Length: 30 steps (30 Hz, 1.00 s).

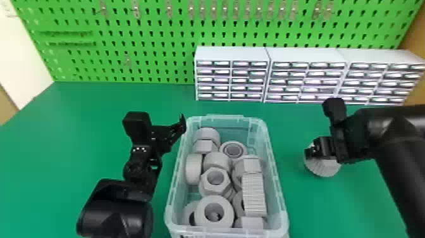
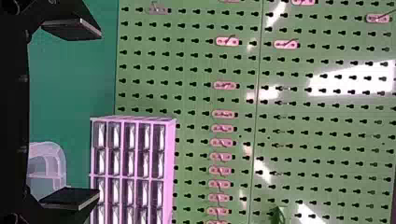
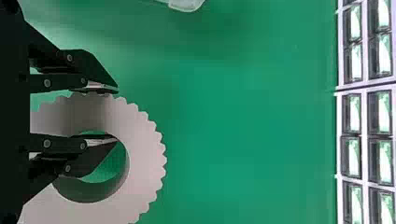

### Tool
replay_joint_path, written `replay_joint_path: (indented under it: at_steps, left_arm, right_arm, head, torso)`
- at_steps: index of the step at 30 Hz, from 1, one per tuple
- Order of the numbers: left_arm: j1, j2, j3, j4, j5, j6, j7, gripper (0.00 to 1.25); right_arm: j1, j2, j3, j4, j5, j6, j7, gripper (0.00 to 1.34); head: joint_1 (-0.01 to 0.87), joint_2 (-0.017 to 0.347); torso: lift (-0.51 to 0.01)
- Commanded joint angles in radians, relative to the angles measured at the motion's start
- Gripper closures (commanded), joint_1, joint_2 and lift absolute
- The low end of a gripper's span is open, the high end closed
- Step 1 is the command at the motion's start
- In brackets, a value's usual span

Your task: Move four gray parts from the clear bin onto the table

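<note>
One green table [image 1: 95,104] runs beneath the clear bin [image 1: 283,205], and one green pegboard [image 1: 151,41] stands beyond it. Three white drawer cabinets [image 1: 232,53] sit side by side on the table — one behind the bin, two farther to its right.

The bin, just one, holds roughly a dozen gray parts [image 1: 214,202], rings and nuts among them; they overlap too much for an exact count.

Two grippers flank the bin. The left gripper [image 1: 167,131] is at its far left corner, two fingers spread wide with nothing between them; whether it touches the rim I cannot tell. The right gripper [image 1: 313,152] is well to the right of the bin, its two fingers partly apart and closed around the wall of one ridged gray ring [image 1: 325,167] — one finger in the hole, the other against the outer edge. I can't tell whether that ring rests on the table.

Smallest are the metal hooks [image 1: 136,9], more than a dozen, on the pegboard beyond the bin.
</note>
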Motion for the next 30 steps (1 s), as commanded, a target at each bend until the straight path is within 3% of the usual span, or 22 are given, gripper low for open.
replay_joint_path:
  at_steps: [1,30]
  left_arm:
    - [-0.001,0.000,-0.001,0.000,0.000,0.000,0.000,0.10]
    - [0.001,0.000,-0.001,0.000,0.003,0.000,0.000,0.10]
  right_arm:
    - [0.002,0.000,0.002,0.024,0.009,-0.007,0.000,0.92]
    - [0.012,0.002,-0.006,0.069,0.038,-0.026,0.000,0.92]
  head:
    - [0.693,0.072]
    - [0.693,0.072]
  torso:
    - [-0.052]
    - [-0.052]
